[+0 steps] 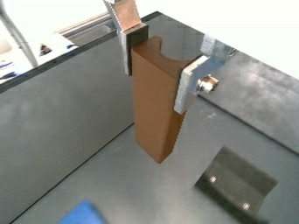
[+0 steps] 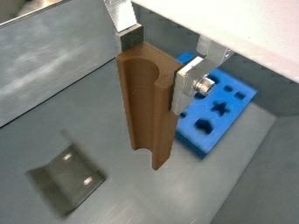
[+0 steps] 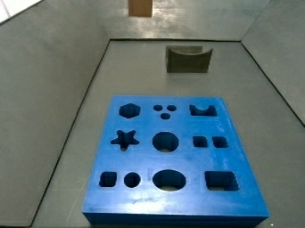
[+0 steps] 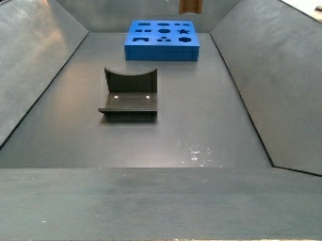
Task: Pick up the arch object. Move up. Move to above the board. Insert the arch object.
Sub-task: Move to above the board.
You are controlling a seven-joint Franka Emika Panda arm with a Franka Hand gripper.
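The arch object (image 1: 156,101), a tall orange-brown block with a rounded groove along one face (image 2: 146,109), hangs upright in the air, clear of the grey floor (image 1: 105,175). The gripper (image 1: 162,66) clamps it near its upper end: one silver finger (image 1: 126,39) presses one side and the opposite finger (image 1: 194,80) presses the other, seen in both wrist views. In a side view only the block's lower end (image 3: 141,7) shows at the upper frame edge, beyond the fixture (image 3: 188,60); in a side view its tip (image 4: 189,6) shows above the far end of the board (image 4: 163,40). The board (image 3: 173,156) lies flat on the floor, its star, circle, square and arch cut-outs unfilled. The fixture (image 4: 130,92) stands apart from it. In a wrist view the board (image 2: 219,109) lies below and beside the held block.
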